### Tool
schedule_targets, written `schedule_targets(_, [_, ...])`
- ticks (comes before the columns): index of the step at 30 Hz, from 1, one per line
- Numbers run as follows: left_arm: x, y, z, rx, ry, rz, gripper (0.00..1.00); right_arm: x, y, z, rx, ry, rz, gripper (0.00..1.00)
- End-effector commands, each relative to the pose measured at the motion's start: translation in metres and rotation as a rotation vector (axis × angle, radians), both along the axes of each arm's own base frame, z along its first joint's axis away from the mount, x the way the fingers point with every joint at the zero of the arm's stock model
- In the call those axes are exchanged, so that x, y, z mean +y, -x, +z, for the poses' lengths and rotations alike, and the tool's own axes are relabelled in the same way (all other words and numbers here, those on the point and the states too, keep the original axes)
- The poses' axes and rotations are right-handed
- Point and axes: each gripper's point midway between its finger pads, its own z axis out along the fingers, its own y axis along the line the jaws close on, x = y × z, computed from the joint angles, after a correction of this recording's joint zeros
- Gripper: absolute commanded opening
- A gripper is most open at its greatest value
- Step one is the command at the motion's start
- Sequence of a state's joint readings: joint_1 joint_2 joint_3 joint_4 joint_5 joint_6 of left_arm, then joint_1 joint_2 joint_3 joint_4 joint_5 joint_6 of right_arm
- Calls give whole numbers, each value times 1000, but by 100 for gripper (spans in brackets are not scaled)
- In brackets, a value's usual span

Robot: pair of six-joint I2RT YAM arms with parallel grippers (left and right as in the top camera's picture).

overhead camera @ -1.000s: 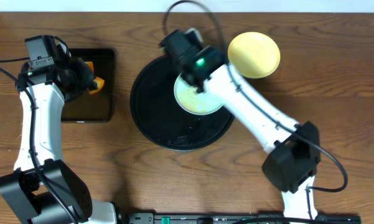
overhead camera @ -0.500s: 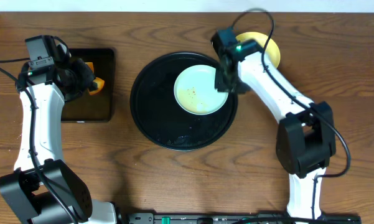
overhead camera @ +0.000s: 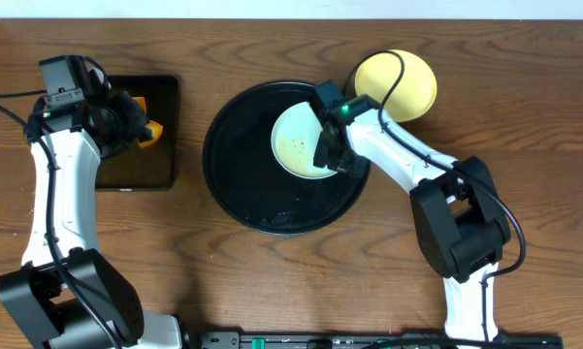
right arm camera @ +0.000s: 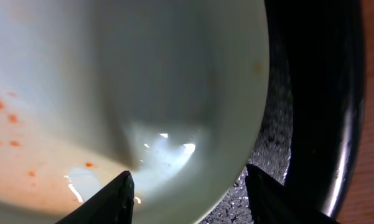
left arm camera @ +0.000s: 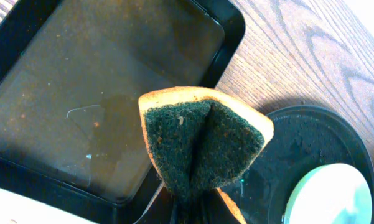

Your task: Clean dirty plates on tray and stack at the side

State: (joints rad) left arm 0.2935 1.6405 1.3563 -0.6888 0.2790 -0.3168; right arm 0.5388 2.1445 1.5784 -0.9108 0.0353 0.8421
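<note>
A pale mint-green plate [overhead camera: 299, 141] with orange sauce specks lies in the right half of the round black tray [overhead camera: 242, 184]. My right gripper [overhead camera: 332, 155] is open at that plate's right rim. In the right wrist view one finger [right arm camera: 119, 198] is over the plate's inside [right arm camera: 143, 74] and the other finger [right arm camera: 271, 196] is over the tray floor [right arm camera: 311, 93], with the rim between them. A pale yellow plate [overhead camera: 396, 85] sits on the table to the right of the tray. My left gripper [left arm camera: 193, 213] is shut on a folded sponge [left arm camera: 202, 146], green scouring side out, above the rectangular tray [left arm camera: 106, 93].
The small rectangular black tray [overhead camera: 136, 170] with brownish liquid stands at the left under my left arm [overhead camera: 53, 184]. Wet specks dot the round tray's floor [overhead camera: 281, 208]. Bare wooden table [overhead camera: 524, 145] spreads to the right and front.
My right arm swung from above the mint plate out to the tray's right edge, then back down to the plate's right rim, and its jaws opened. The left arm stayed still.
</note>
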Motion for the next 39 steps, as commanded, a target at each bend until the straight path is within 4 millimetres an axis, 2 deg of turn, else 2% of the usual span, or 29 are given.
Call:
schedule_targets(1, [2, 2, -6, 15, 1, 4, 8, -6, 6, -11, 3, 25, -77, 55])
schedule_targets(5, [2, 2, -6, 15, 1, 4, 8, -3, 4, -16, -11, 0, -80, 67])
schedule_targets(7, [2, 2, -6, 15, 1, 4, 8, 5, 5, -16, -2, -31, -65, 79])
schedule_targets(10, [2, 2, -6, 15, 1, 4, 8, 1, -1, -15, -36, -2, -62, 49])
schedule_targets(12, [2, 2, -6, 15, 1, 4, 8, -6, -5, -15, -60, 33, -67, 43])
schedule_targets(13, [2, 2, -6, 15, 1, 4, 8, -7, -6, -15, -64, 38, -68, 35])
schedule_targets(14, [2, 2, -6, 15, 1, 4, 8, -7, -6, -15, -63, 37, -69, 32])
schedule_targets(15, [2, 2, -6, 15, 1, 4, 8, -7, -6, -15, -63, 37, -69, 22])
schedule_targets(16, [2, 2, -6, 15, 1, 4, 8, -6, -5, -15, -61, 33, -68, 4])
schedule_targets(17, [2, 2, -6, 15, 1, 4, 8, -5, -5, -15, -60, 30, -67, 1])
schedule_targets(21, [2, 2, -6, 15, 1, 4, 9, 4, -4, -14, -73, 34, 30, 1])
schedule_targets(27, [0, 2, -6, 15, 6, 0, 8, 14, -15, -6, -116, 27, 191, 1])
schedule_targets(30, [-16, 0, -3, -2, 70, -46, 8, 15, -19, -5, -132, 29, 243, 1])
schedule_targets(36, [-69, -3, 2, -21, 178, -198, 8, 24, -19, -4, -134, -15, 254, 1])
schedule_targets(39, [-105, 0, -1, -2, 180, -284, 8, 26, -19, -5, -126, -40, 166, 1])
